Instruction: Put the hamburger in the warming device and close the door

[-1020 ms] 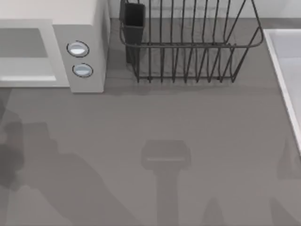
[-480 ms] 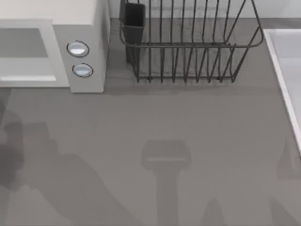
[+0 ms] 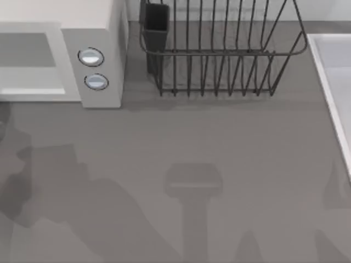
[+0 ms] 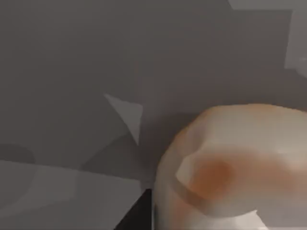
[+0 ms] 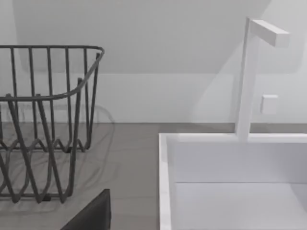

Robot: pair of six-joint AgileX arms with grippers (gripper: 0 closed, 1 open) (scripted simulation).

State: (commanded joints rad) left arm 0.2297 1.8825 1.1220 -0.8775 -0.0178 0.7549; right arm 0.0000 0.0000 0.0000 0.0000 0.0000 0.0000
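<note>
Two grippers, and cannot tell of either how far open it is or what it has hold of. At the left gripper, in the left wrist view: a dark wedge (image 4: 137, 216) at the frame's edge, touching or just beside the hamburger (image 4: 230, 167). Hamburger very close to that camera, pale tan bun with an orange patch, plain grey surfaces behind and a lighter panel beside the wedge. Cannot tell from this whether those surfaces belong to the table or to the microwave.

At the right gripper, in the right wrist view: a dark corner (image 5: 93, 215) low in the frame, then the wire dish rack (image 5: 48, 96) and the white sink (image 5: 165, 182), apart from each other, with a white faucet (image 5: 247, 72) upright at the sink's far rim.

From above: microwave (image 3: 104, 33) at the table's far left, two round knobs (image 3: 91, 57) on its side panel, grey window area beside them. Cannot tell how the door stands. Dish rack just right of the microwave, a dark holder (image 3: 156, 24) on its near-left corner. Sink at the right edge. Grey table (image 3: 219, 131) crossed by soft shadows, the broadest at the left.
</note>
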